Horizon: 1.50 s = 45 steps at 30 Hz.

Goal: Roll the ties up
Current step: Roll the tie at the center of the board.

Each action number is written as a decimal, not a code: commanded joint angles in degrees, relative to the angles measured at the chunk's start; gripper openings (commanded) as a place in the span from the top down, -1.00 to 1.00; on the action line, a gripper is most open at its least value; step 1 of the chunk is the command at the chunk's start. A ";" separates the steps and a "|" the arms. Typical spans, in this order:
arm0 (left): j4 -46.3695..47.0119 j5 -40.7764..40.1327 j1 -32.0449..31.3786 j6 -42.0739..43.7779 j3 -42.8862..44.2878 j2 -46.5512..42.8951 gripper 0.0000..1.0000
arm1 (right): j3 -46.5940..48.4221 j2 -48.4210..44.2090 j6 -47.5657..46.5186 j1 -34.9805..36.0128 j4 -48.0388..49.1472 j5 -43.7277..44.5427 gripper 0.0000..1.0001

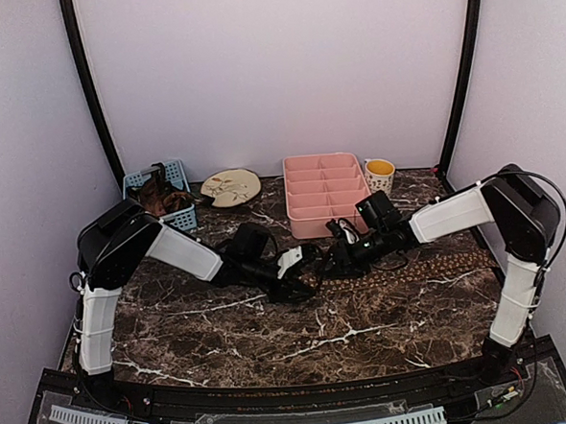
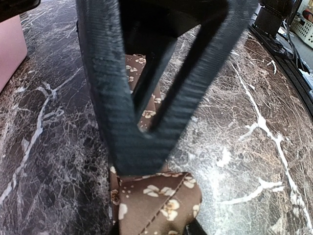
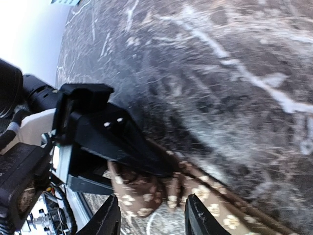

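The tie (image 1: pixel 430 261) lies flat on the desk (image 1: pixel 271 338). It runs from the middle, where both arms meet, out toward the right edge. Its left end is doubled over into a small lump, the start of a roll. More brown cloth sits in the blue basket (image 1: pixel 182 216) at the far left, likely other ties waiting.

The left claw (image 1: pixel 301 273) has that doubled end pinched. In its own wrist view the flowered fabric fills the narrow gap between its tips, and the right wrist view shows one of its black fingers lying over the lump. The right claw (image 1: pixel 336 255) is just beside it with its fingers (image 3: pixel 105 220) standing apart. The strip passes between them but nothing looks squeezed.

The fabric should be light, thin and limp, with no stiffness to hold a shape. A loose turn will probably sag or spring open once let go. The desk looks smooth, so the flat length may slide toward the roll rather than stay put. It is not fragile, though a hard edge could snag the weave.

The best hold is across the full width of the doubled end, catching every layer. A single layer or one corner would let the roll twist into a cone. The free claw would do well to press on the flat strip just to the right of the lump and keep it taut.
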 commanded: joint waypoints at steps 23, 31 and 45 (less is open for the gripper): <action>-4.78 -2.12 0.36 -1.32 -0.75 -5.35 -0.25 | 3.63 3.21 -2.31 2.20 -3.35 2.58 1.00; 6.08 -6.59 -0.55 -0.85 -8.58 -9.24 -0.55 | 3.58 3.28 -1.62 1.95 -2.23 1.94 1.00; 10.63 -7.44 -2.79 -2.80 -3.09 0.51 -0.47 | 3.67 3.52 -1.29 1.58 -1.91 1.36 1.00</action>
